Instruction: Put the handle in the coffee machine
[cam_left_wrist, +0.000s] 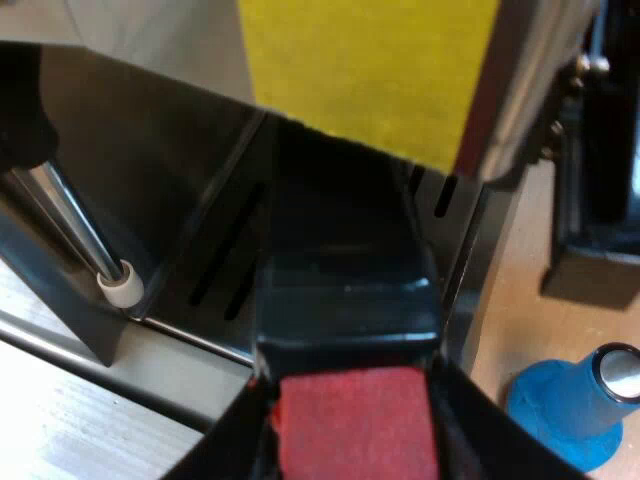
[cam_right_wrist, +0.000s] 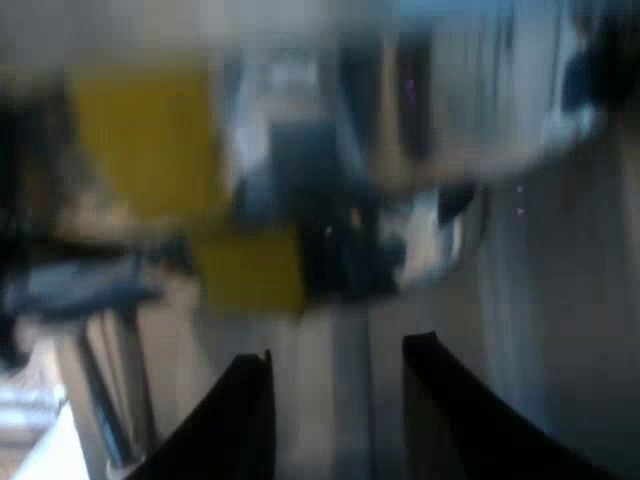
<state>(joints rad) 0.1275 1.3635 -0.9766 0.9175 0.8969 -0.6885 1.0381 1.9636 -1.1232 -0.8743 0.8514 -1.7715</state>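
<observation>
1. Closest to the left wrist camera is the red end (cam_left_wrist: 355, 415) of the handle (cam_left_wrist: 345, 290). The left pincer (cam_left_wrist: 352, 455) grips it, with one black finger (cam_left_wrist: 225, 445) pressed against each side, so the pincer is clamped narrow on the handle.
2. From the red end the dark handle runs away from the camera, roughly level, toward the front of the espresso machine (cam_left_wrist: 160, 140).
3. Its far end goes into the shadow under a yellow panel (cam_left_wrist: 370, 70) on the machine. The metal head is hidden there, and I cannot tell whether it sits locked in the machine or is only held up to it.
4. Beneath the handle lies the machine's slotted steel tray (cam_left_wrist: 205, 285).
5. A steam wand (cam_left_wrist: 75, 225), a bright metal tube with a pale tip, slants down beside the handle and apart from it, its tip just above the tray.
6. A blue tamper (cam_left_wrist: 570, 410) with a silver top stands on its broad base on the wooden tabletop (cam_left_wrist: 505, 330), near the machine's corner and apart from both handle and pincer.
7. The right pincer (cam_right_wrist: 338, 350) is spread wide with nothing between its fingers (cam_right_wrist: 245, 425), above a pale surface.
8. Beyond it are a yellow patch (cam_right_wrist: 150, 140) and dark and pale shapes that I cannot make out.
</observation>
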